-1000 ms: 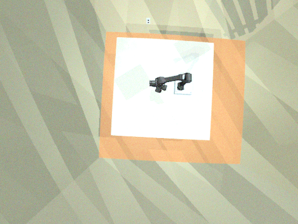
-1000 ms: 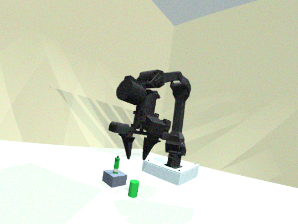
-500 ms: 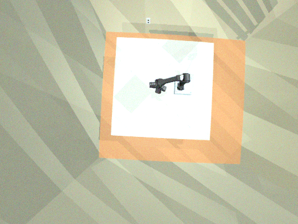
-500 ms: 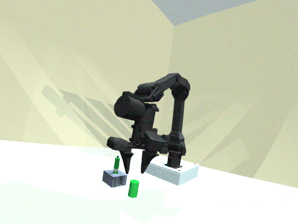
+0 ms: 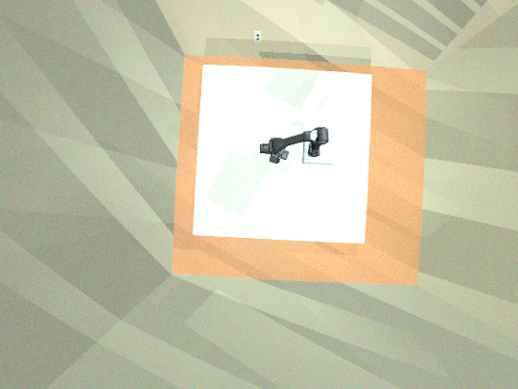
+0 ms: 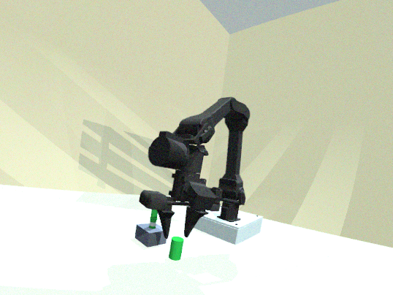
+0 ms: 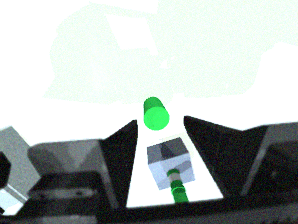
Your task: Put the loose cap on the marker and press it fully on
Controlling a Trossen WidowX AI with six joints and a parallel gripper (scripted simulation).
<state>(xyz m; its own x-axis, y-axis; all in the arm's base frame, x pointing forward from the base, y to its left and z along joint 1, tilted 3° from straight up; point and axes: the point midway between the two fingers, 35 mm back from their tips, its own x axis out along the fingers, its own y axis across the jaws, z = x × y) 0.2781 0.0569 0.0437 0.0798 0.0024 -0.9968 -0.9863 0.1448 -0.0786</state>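
Note:
The green cap (image 6: pixel 176 248) (image 7: pixel 156 118) stands upright on the table. The grey holder block (image 6: pixel 150 235) (image 7: pixel 170 168) stands near it, with the green marker (image 6: pixel 153 219) (image 7: pixel 178 191) upright in it. The marker's top is hidden by the gripper in the exterior view and cut off by the gripper body in the wrist view. My gripper (image 6: pixel 177 237) (image 7: pixel 160 121) is open and empty. In the exterior view its fingertips are just above the cap's height, near the cap but not around it. Cap and marker are hidden under the arm in the top view.
The arm's pale base plate (image 6: pixel 215 229) (image 5: pixel 324 160) stands to the right of the block in the exterior view. In the top view the white table top (image 5: pixel 289 212) lies within an orange floor area (image 5: pixel 395 193). The marker and block are close beside the left finger in the exterior view.

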